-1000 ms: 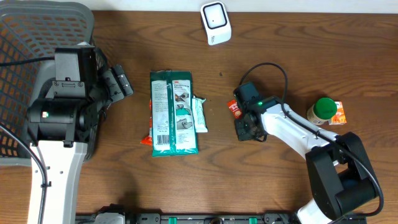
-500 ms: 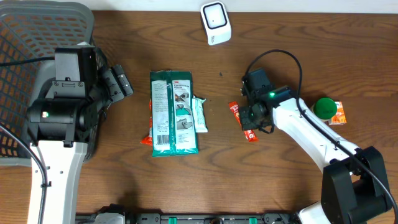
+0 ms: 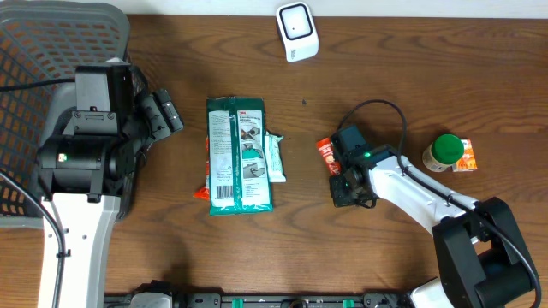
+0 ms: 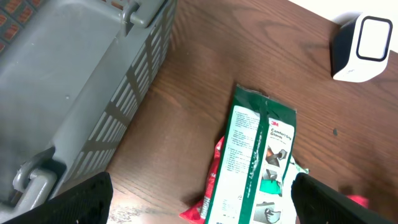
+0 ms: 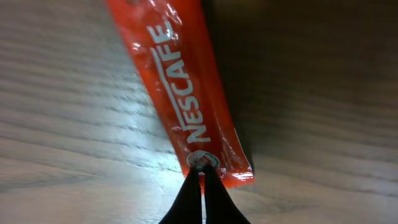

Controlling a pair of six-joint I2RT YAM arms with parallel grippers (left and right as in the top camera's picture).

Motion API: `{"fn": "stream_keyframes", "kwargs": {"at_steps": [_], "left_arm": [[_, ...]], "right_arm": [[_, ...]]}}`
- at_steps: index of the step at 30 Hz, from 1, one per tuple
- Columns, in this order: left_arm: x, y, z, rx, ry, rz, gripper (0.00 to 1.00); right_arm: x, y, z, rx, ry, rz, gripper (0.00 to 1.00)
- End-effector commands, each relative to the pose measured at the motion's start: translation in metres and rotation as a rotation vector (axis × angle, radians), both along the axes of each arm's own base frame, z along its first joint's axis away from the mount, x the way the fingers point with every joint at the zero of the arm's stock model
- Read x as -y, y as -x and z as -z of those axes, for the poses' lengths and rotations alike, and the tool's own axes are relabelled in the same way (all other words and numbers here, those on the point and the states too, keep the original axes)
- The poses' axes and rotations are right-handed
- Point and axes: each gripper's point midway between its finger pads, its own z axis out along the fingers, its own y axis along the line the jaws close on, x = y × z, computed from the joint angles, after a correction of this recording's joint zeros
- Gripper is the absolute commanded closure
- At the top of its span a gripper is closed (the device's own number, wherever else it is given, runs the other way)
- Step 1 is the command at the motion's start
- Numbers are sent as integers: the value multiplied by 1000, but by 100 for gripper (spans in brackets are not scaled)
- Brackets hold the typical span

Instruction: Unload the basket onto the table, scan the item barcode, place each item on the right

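Right of centre on the brown wooden desk (image 3: 171, 265): slim red Nescafé stick sachet (image 5: 180, 93), on or just off the surface, hard to tell which, and well apart from the small white box scanner (image 3: 296, 32) at the far edge. Its end under the right claw (image 5: 200, 177), jaws fully closed, tips barely overlapping the foil.

Likely to slip free on the lift or swing loose in the carry, if pinched only at the very end. Could also dangle and twist, turning the barcode away from the scanner window. No barcode visible on the face shown, so no telling the right side to present. Might drag across the desk and peel out of a pinch if raised too little.

Left claw (image 3: 171, 114) parked beside the grey plastic basket (image 3: 34, 51), jaws spread wide, holding nothing, near the green 3M pack (image 4: 258, 162). No help from that side after a drop.
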Motion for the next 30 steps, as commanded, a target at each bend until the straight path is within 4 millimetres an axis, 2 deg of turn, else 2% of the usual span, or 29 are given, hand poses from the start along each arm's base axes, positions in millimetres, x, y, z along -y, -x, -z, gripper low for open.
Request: {"fn": "stream_keyframes", "kwargs": {"at_steps": [1,3,7,10,13,15,21,26,30], "left_arm": [[-3,0,-3,5,-15,1,9],[-3,0,-3,5,-15,1,8],[-3,0,-3,5,-15,1,9],[-3,0,-3,5,-15,1,8],[-3,0,-3,5,-15,1,9],[-3,0,-3,5,-15,1,8],[-3,0,-3,5,-15,1,9],[-3,0,-3,5,-15,1,8],[-3,0,-3,5,-15,1,9]], "right_arm": [[-4,4,0,-11,-13,8,96],[-8,-4,-9,12,-24,-6,91],[-20,-29,-46,80,-49,-61,83],[-28,-45,-73,128,-69,-77,69],[-32,-57,-87,173,-75,-102,52],[-29,-62,-88,197,-56,-107,49],[-22,-65,-73,199,-3,-135,50],[-21,-63,-53,161,17,-166,54],[-21,-63,-37,128,31,-178,63]]}}
